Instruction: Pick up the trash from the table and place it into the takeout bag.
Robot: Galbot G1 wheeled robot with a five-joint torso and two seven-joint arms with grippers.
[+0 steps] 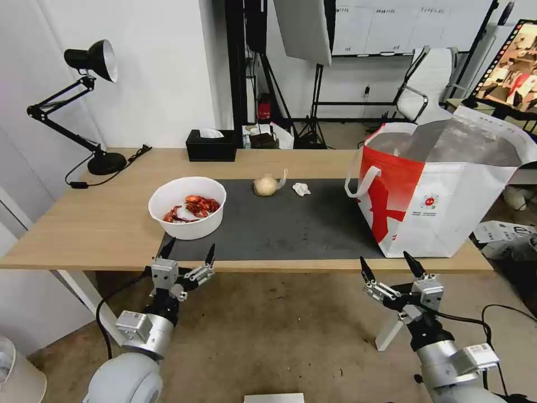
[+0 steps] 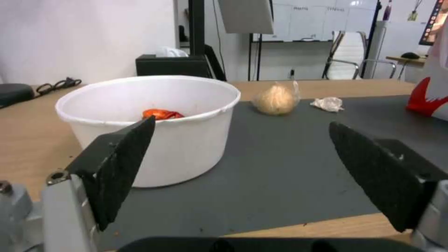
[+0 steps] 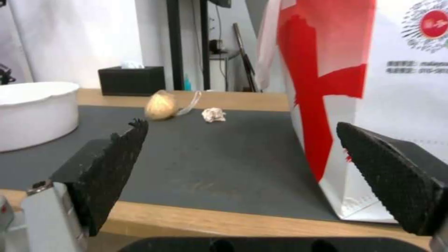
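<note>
A white bowl of red shells sits at the left end of the dark grey mat on the light-wood table. Farther back lie a beige knotted bag and a small crumpled white tissue. The red-and-white takeout bag stands open at the right end. My left gripper hangs open just before the table's front edge, near the bowl. My right gripper is open in front of the bag.
A black tissue box stands at the table's back edge. A black desk lamp with its cord occupies the back left corner. Behind the table are stands and a white chair. Bare mat lies between bowl and bag.
</note>
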